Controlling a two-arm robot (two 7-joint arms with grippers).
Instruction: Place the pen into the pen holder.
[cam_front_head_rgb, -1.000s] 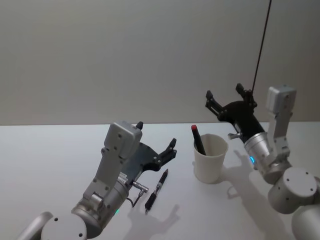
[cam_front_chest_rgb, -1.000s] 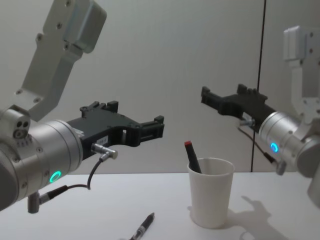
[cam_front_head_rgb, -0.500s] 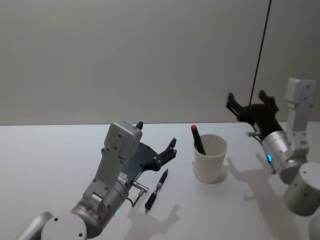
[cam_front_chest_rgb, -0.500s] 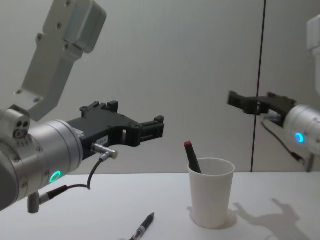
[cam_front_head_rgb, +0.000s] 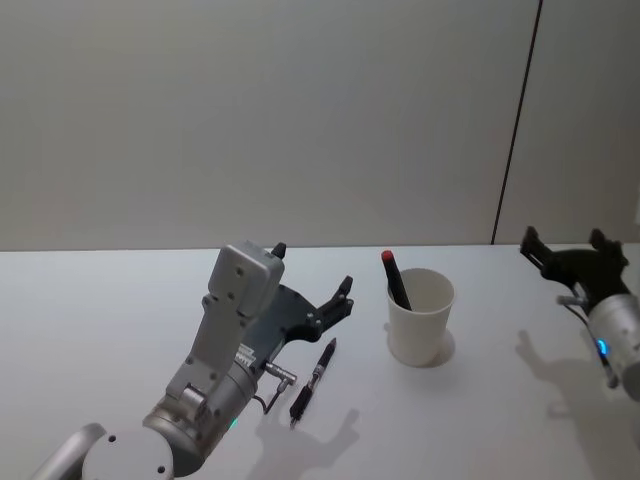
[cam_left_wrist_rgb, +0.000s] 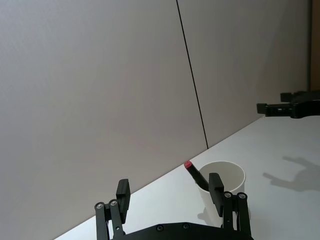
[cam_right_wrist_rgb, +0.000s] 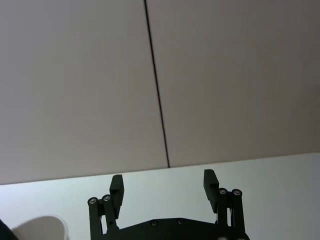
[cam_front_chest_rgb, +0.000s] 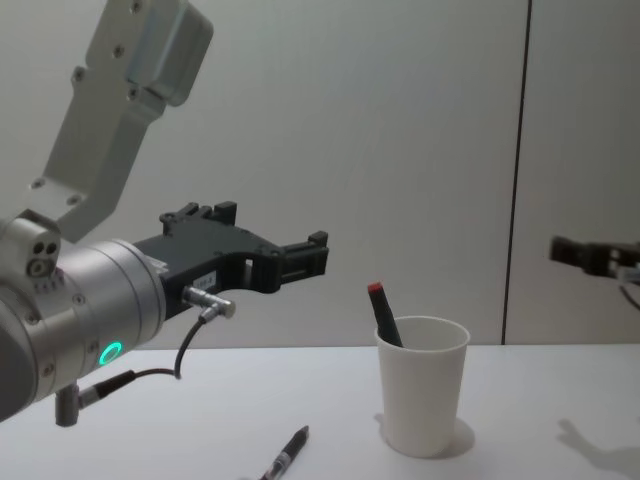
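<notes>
Well right of the pen holder, right gripper hovers.

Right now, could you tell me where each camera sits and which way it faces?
Head: high, looking down at the table; left gripper and right gripper show.
Chest: low, facing forward across the table; left gripper large.
Left wrist: looks past its open fingers at the pen holder.
Right wrist: faces the wall past its open fingers.
Shared: head and chest see the pen holder.

red-capped pen: lower part hidden in pen holder | black pen: cut by chest view's bottom edge
</notes>
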